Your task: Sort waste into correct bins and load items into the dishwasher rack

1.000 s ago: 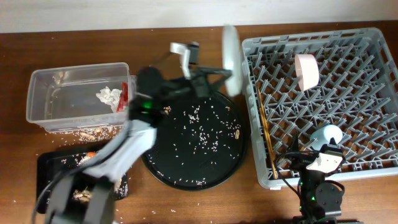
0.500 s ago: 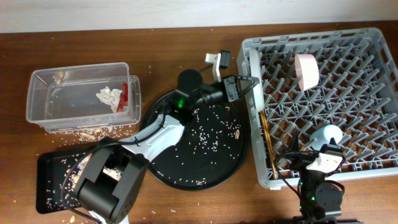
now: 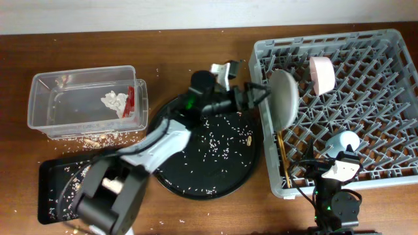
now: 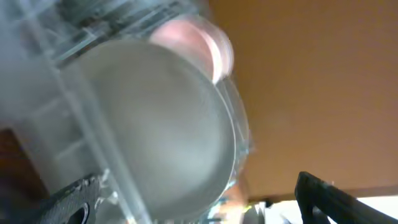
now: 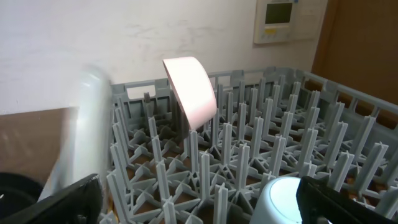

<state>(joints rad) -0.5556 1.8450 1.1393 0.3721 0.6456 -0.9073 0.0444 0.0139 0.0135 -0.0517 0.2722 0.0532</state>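
The pale grey plate (image 3: 285, 98) stands on edge among the pegs at the left side of the dishwasher rack (image 3: 385, 98), and fills the left wrist view (image 4: 155, 118). My left gripper (image 3: 256, 93) is open just left of it, over the rack's rim, holding nothing. The white-pink bowl (image 3: 321, 74) (image 5: 189, 90) stands on edge further back. Chopsticks (image 3: 281, 147) lie along the rack's left side. The blue cup (image 3: 344, 141) (image 5: 283, 202) sits near the front, just ahead of my open right gripper (image 5: 196, 190). Tissue (image 3: 115, 100) and red wrapper (image 3: 130, 101) lie in the clear tub (image 3: 46, 108).
A large round black tray (image 3: 202, 176) strewn with rice lies between tub and rack, under my left arm. The flat black tray (image 3: 52, 192) sits at the front left with pale scraps (image 3: 116, 185) in it. More scraps (image 3: 98, 136) lie beside the tub.
My left arm swung the plate right from above the round tray into the rack. Its jaws then opened and let go of the plate. The right arm has not moved.
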